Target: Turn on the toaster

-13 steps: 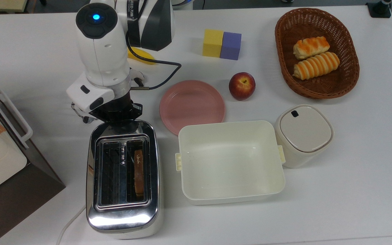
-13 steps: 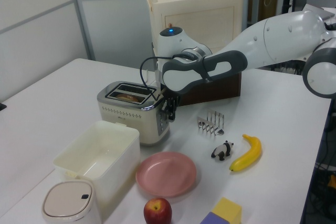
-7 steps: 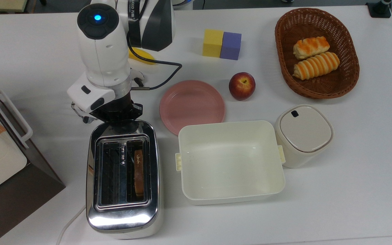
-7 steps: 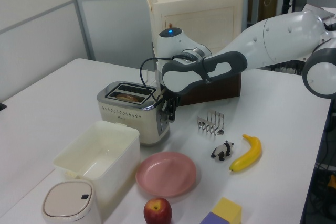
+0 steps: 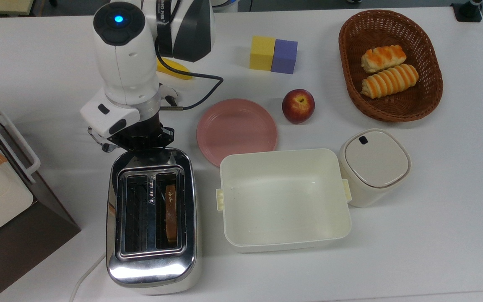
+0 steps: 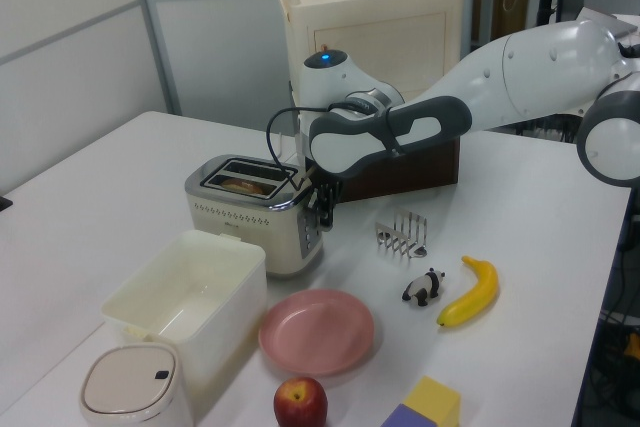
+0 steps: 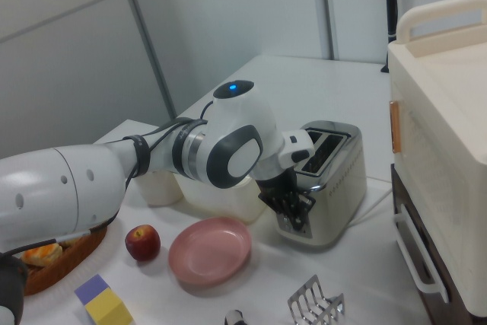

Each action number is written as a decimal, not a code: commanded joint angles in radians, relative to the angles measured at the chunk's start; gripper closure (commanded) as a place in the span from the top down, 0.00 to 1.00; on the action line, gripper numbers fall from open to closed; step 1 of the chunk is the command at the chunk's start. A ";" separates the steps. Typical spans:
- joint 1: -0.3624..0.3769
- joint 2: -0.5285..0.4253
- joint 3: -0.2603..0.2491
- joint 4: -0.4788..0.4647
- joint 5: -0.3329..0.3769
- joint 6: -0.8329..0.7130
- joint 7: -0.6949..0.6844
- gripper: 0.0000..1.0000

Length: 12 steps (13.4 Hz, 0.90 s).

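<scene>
Nearest me in the top view, the toaster (image 5: 151,222) stood on the white worktop (image 5: 434,235), a slice of bread (image 5: 171,218) in the slot toward the top view's right. Just beside it, toward the top view's right, sat an empty cream tub (image 5: 284,199) and a lidded cream canister (image 5: 373,165). My pincer (image 6: 324,209) pointed down against the toaster's far end, at its lever side; its fingers were together. Beyond lay a pink plate (image 5: 236,131), an apple (image 5: 298,105), two foam blocks (image 5: 273,54) and a wicker basket (image 5: 348,75) holding pastries.
</scene>
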 commanded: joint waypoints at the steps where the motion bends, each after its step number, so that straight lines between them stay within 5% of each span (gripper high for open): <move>1: -0.005 -0.080 0.011 -0.026 -0.013 0.022 -0.010 0.00; 12: 0.004 -0.323 0.008 -0.006 0.018 -0.242 -0.011 0.00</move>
